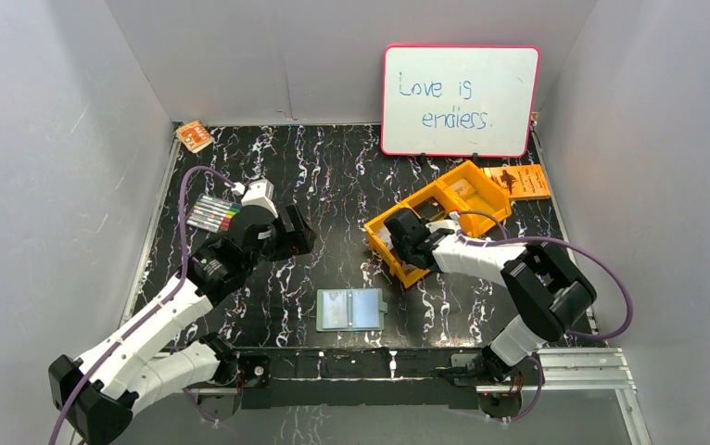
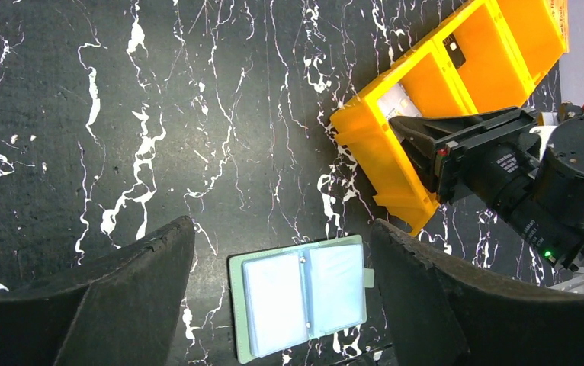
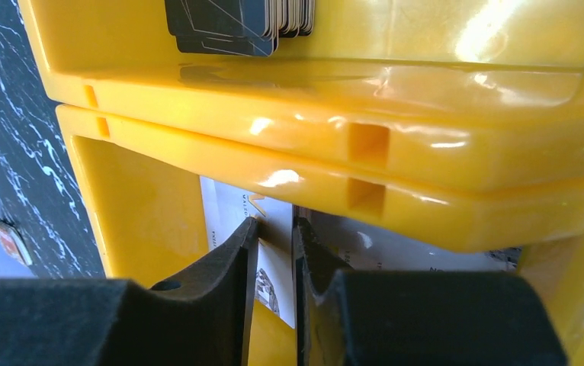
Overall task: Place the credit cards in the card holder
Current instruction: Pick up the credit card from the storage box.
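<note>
Marbled table (image 1: 333, 176), orange tray (image 1: 487, 191) at right rear, left gripper (image 2: 281, 225) jaws wide apart, right gripper (image 3: 275, 225) inside tray compartment, jaws nearly together at white credit cards (image 3: 224, 210), grip indeterminate, card holder (image 1: 351, 310) open flat near front edge.

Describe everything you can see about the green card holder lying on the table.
The card holder is a small sage-green folding wallet, lying open and flat on the black marbled table, inside facing up. Two grey-blue, slightly glossy pocket panels sit side by side inside a green border, and a small green tab sticks out from one side edge. It lies near the table's near edge, between the two arm bases. Only the table touches it. No card pokes out; whether the pockets hold anything can't be told.
</note>
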Tool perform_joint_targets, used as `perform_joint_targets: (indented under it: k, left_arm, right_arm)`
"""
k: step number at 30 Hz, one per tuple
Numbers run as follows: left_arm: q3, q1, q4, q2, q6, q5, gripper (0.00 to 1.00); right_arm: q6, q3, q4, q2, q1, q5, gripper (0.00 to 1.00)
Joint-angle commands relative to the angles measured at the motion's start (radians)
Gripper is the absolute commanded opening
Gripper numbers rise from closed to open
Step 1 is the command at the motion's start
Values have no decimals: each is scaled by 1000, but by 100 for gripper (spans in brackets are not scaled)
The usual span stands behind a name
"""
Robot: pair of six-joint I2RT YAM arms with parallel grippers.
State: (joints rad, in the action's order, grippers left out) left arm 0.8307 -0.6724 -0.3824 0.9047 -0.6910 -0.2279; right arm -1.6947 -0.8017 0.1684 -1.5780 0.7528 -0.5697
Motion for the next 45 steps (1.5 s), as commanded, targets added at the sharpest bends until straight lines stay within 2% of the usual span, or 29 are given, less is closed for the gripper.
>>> perform_joint_targets:
  k: [1, 22, 32, 37, 41, 45]
  left_arm:
    - [0, 3, 17, 0, 1, 2, 81]
    - [-5, 3, 37, 12, -7, 2, 78]
    - [-4, 2, 42, 11, -12, -2, 77]
    - [6, 3, 22, -10, -14, -43, 77]
    - [25, 3, -25, -23, -34, -105, 77]
    - [35, 4, -55, -38, -67, -134, 78]
  right_arm:
    - [8, 39, 24, 40, -6, -34, 25]
    - [56, 64, 92, 202, -6, -59, 0]
    - [107, 40, 147, 281, -3, -95, 0]
    - [286, -66, 220, 405, -3, -122, 0]
    - [457, -177, 304, 499, -11, -19, 0]
    - [550, -301, 426, 545, -43, 210, 0]
